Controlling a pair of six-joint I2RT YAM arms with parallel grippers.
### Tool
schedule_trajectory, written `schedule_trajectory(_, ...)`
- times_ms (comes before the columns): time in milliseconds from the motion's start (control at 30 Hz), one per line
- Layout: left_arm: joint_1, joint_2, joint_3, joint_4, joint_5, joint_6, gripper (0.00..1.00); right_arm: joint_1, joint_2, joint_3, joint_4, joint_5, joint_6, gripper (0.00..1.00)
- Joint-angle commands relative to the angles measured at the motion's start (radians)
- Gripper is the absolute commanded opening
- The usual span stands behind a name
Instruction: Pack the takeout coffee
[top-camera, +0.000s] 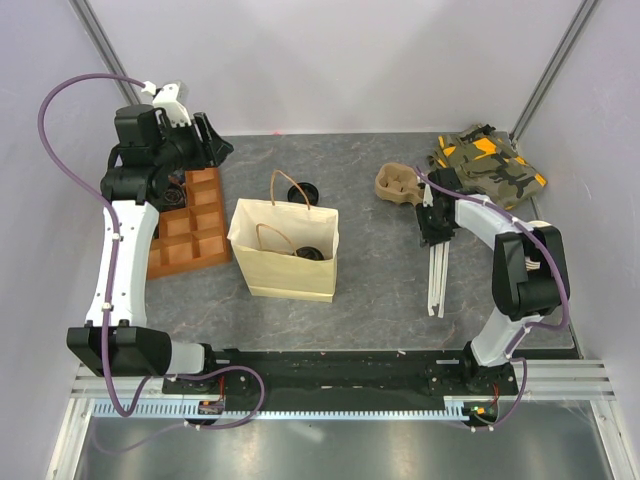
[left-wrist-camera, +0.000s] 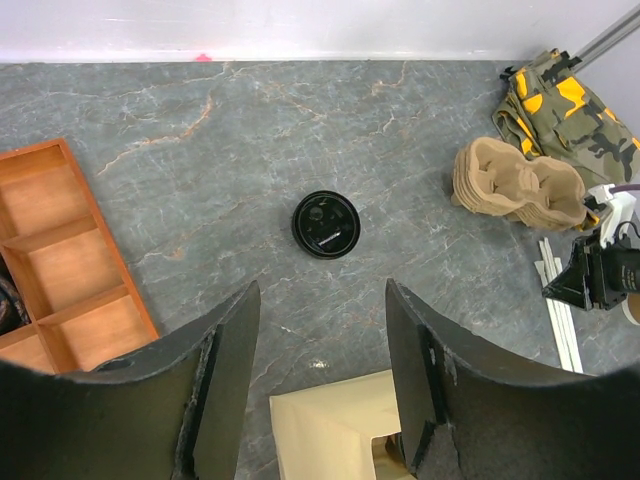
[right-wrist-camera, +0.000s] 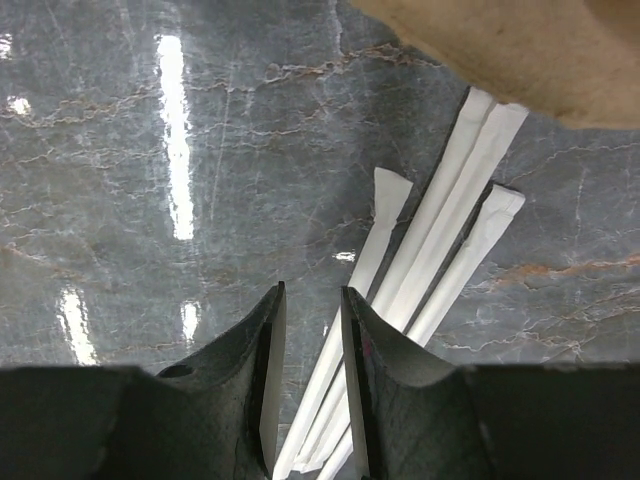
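A tan paper bag (top-camera: 285, 262) stands open mid-table. Inside its mouth shows a round black lid (top-camera: 306, 252), the takeout coffee's top; the bag wall hides the cup. A loose black lid (top-camera: 303, 190) (left-wrist-camera: 325, 223) lies flat behind the bag. My left gripper (top-camera: 205, 140) (left-wrist-camera: 323, 300) hangs open and empty, high at the back left, with a corner of the bag (left-wrist-camera: 340, 430) under it. My right gripper (top-camera: 433, 238) (right-wrist-camera: 312, 295) is low over white wrapped straws (right-wrist-camera: 440, 240). Its jaws stand narrowly apart, and several straws show through the gap.
An orange-brown wooden divider tray (top-camera: 190, 235) (left-wrist-camera: 60, 260) lies below the left arm. A stack of pulp cup carriers (top-camera: 398, 185) (left-wrist-camera: 520, 185) and a camouflage cloth (top-camera: 488, 162) sit at the back right. The straws (top-camera: 437, 285) reach toward the front.
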Motion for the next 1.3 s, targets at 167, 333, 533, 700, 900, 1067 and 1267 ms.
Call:
schedule_trajectory(167,0.002,-0.025,-0.008,0.024,0.010,-0.005,0.61,-0.043,0.003,-0.016,0.001,-0.002,-0.009,0.40)
schedule_trajectory(333,0.004,-0.029,-0.013,0.024,0.016,-0.005,0.61,-0.045,0.029,-0.014,0.001,-0.019,0.003,0.39)
schedule_trajectory(533,0.002,-0.036,-0.011,0.018,0.016,0.001,0.62,-0.050,0.068,-0.008,0.004,-0.018,0.011,0.39)
schedule_trajectory(700,0.004,-0.039,-0.016,0.015,0.014,0.004,0.63,-0.051,0.082,-0.008,0.007,-0.033,0.011,0.37)
schedule_trajectory(900,0.002,-0.032,-0.022,0.015,0.016,0.001,0.63,-0.051,0.081,-0.019,0.009,-0.077,0.023,0.24)
schedule_trajectory(1067,0.002,-0.028,-0.022,0.017,0.014,0.006,0.63,-0.051,0.057,-0.003,0.013,-0.129,0.040,0.00)
schedule_trajectory(1267,0.002,-0.026,-0.023,0.012,0.020,0.003,0.63,-0.047,-0.044,0.144,-0.049,-0.316,0.140,0.00)
